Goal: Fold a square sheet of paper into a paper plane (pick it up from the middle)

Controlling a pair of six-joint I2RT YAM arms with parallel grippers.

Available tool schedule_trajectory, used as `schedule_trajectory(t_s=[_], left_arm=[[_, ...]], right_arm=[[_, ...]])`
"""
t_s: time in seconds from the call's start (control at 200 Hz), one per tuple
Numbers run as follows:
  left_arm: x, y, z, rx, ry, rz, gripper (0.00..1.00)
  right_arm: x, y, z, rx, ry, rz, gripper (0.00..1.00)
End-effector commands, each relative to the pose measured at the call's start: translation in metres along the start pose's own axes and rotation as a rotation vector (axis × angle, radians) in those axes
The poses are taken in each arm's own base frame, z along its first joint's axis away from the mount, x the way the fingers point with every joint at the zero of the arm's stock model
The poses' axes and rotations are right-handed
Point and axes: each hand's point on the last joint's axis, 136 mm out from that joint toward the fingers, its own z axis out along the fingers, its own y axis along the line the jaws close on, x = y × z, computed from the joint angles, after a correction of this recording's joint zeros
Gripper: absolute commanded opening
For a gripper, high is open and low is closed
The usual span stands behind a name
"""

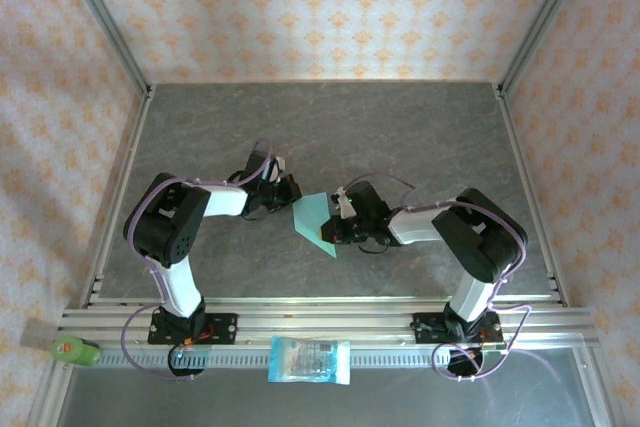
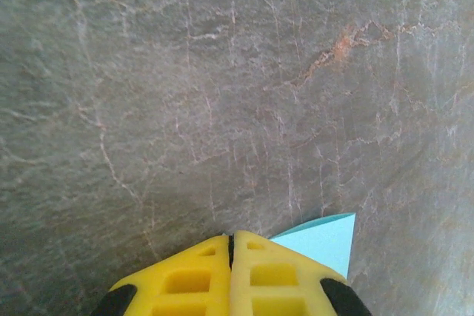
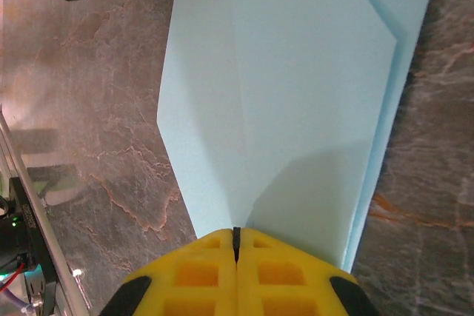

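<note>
counting the things: two arms are reaching inward over the table (image 1: 400,132), the left arm (image 1: 180,227) and the right arm (image 1: 478,235), each carrying one claw. one sheet of paper (image 1: 320,222) is lying between them, light teal and already creased into a pointed, layered shape. one blue-and-white printed packet (image 1: 310,360) is resting on the near rail (image 1: 350,317), and one small green container (image 1: 75,351) is sitting at the near left corner.

the left gripper (image 1: 288,189) is hovering just beside the sheet's left point. in its wrist view its yellow fingers (image 2: 274,275) are pressing together with nothing showing between them, and a teal corner (image 2: 322,240) is poking out just to their right.

the right gripper (image 1: 345,215) is sitting at the sheet's right edge. in its wrist view the fingers (image 3: 278,271) are meeting flush, and the paper (image 3: 281,94) is spreading away from their tips, with overlapping folded layers on show. whether an edge is being nipped between them, i cannot tell.

grey stone-look marbling with rusty veins is covering the tabletop. cream wallpaper (image 1: 320,7) with an orange motif is lining three sides, with aluminium posts (image 1: 100,17) framing the corners.
</note>
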Motion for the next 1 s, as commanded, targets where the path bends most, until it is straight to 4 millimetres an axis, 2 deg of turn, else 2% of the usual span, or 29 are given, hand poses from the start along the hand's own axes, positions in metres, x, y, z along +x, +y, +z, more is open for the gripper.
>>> schedule_trajectory(t_s=[0.0, 0.26, 0.405, 0.485, 0.636, 0.801, 0.996], left_arm=[[-0.024, 0.014, -0.01, -0.082, -0.09, 0.013, 0.05], [-0.033, 0.001, -0.025, -0.077, -0.116, 0.049, 0.05], [-0.031, -0.017, -0.038, -0.005, -0.134, 0.053, 0.06], [-0.023, -0.031, -0.044, 0.047, -0.136, 0.063, 0.06], [0.013, -0.052, -0.038, 0.124, -0.066, 0.113, 0.07], [0.046, -0.045, -0.018, 0.132, 0.009, 0.114, 0.06], [0.058, -0.023, -0.006, 0.079, 0.028, 0.097, 0.06]], right_arm=[[0.091, -0.062, -0.006, 0.201, 0.281, 0.168, 0.0], [0.091, -0.063, -0.008, 0.203, 0.286, 0.16, 0.0], [0.087, -0.063, -0.008, 0.206, 0.273, 0.163, 0.0], [0.084, -0.063, -0.008, 0.208, 0.265, 0.162, 0.0], [0.076, -0.06, -0.006, 0.206, 0.246, 0.167, 0.0], [0.064, -0.051, -0.006, 0.183, 0.216, 0.169, 0.0], [0.041, -0.032, -0.005, 0.137, 0.168, 0.165, 0.0]])
